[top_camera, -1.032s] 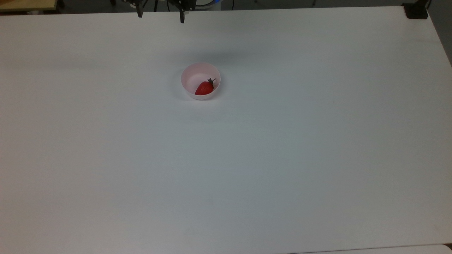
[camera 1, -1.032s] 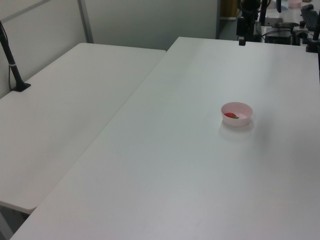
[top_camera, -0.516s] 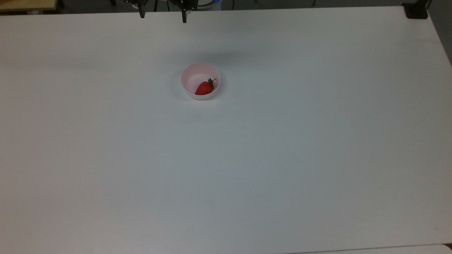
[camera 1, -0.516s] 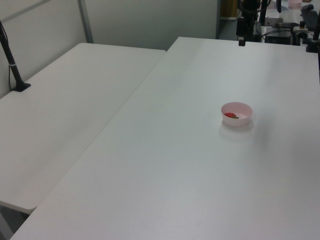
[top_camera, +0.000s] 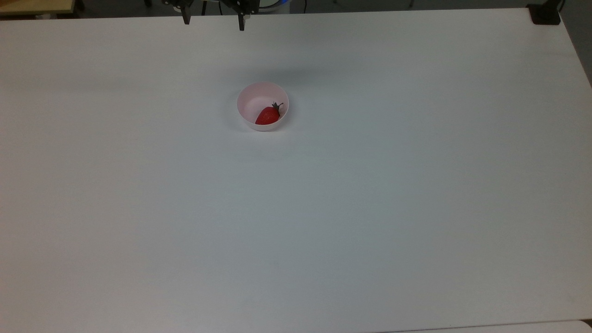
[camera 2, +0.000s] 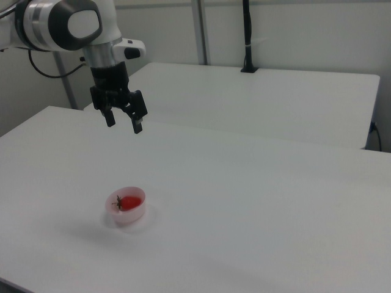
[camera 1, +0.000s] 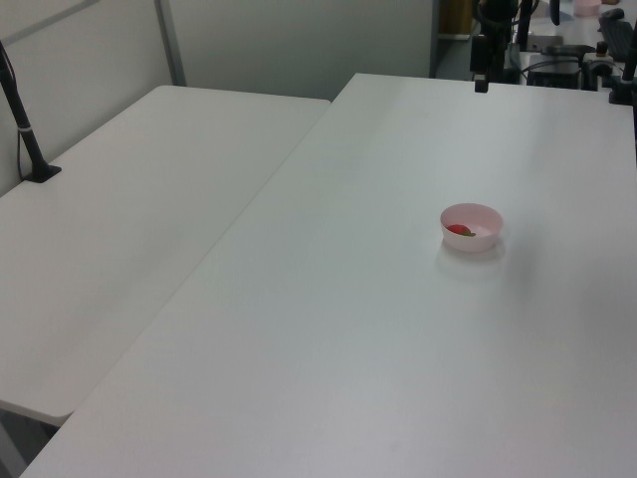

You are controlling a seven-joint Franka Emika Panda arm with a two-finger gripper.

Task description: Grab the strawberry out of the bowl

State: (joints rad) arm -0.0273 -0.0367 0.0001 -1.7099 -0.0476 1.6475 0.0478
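A small pale pink bowl (top_camera: 247, 99) stands on the white table, a little toward the top view's upper middle. In it lies a glossy red strawberry (top_camera: 267, 116) with a dark stem cap, resting against the wall nearest the top view's bottom right. The bowl (camera 2: 128, 217) and strawberry (camera 2: 131, 201) also appear in the right view, and the bowl (camera 1: 480, 242) and strawberry (camera 1: 458, 230) in the left view. My gripper (camera 2: 125, 125) hangs open and empty, well above the table and behind the bowl. In the top view the gripper (top_camera: 213, 22) sits at the table's far edge.
A second white table (camera 1: 129, 219) adjoins on the left view's left, with a black post (camera 1: 25, 119) clamped on it. A black clamp (top_camera: 545, 14) sits at the top view's upper right corner. Cables and equipment (camera 1: 567, 55) stand behind the far edge.
The gripper has barely moved. Bowl and strawberry have not moved.
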